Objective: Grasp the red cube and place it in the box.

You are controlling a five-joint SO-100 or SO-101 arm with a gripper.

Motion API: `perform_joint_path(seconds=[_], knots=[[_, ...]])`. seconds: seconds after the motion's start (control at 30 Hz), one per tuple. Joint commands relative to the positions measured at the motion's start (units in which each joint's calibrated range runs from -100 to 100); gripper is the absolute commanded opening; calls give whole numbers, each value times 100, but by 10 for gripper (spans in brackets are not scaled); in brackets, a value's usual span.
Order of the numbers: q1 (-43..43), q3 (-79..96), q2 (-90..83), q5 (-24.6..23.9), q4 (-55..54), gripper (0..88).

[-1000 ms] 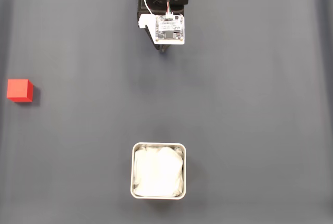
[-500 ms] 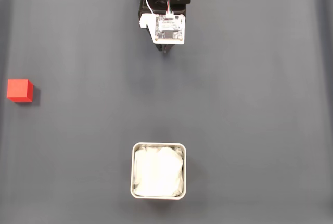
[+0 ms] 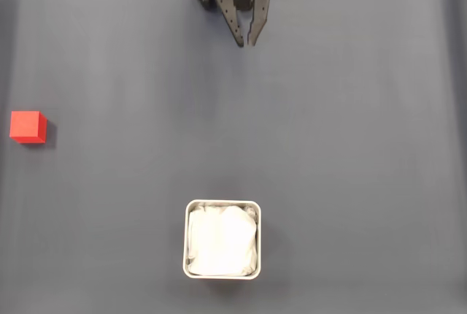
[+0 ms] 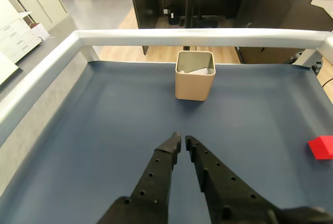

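In the fixed view the gripper (image 3: 246,42) sits at twelve o'clock, at the top edge of the dark grey mat (image 3: 350,146), with its two black perforated fingers (image 3: 235,18) pointing down toward six o'clock. The tips stand very close together with only a thin slit between them, so the claw is nearly pressed together and pinches nothing. The red cube (image 3: 28,126) lies at nine o'clock, close to the left edge of the mat, well apart from the gripper and resting flat on one face. The box (image 3: 222,239) stands at six o'clock, roughly in line below the gripper but well apart from it, with its pale metallic rim framing a white wrinkly lining; nothing red lies in it. In the wrist view the gripper (image 4: 182,141) reaches in from six o'clock, both fingers (image 4: 156,177) angling toward the centre, tips almost touching above the bare mat (image 4: 104,130). The box (image 4: 194,75) appears at twelve o'clock beyond the fingertips, upright, its side wall a pale tan, near the far silver rail (image 4: 208,37) that borders the table. The red cube (image 4: 322,147) shows at three o'clock, cut off by the right edge of that view, on the mat and apart from both fingers. Beyond the rail, a wooden floor and dark furniture are visible.
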Motion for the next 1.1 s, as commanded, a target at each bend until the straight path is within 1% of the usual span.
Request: perform_joint_path(seconds=[0.0,0.17,0.37,0.9,1.07], knots=[[130,-1083,959,24,141,0],[279,-1931,1730,-10,403,0],[748,-2442,2337,-29,706,0],[2132,-3263,3524,-54,788,0],[2601,-3355,3758,10,764,0]])
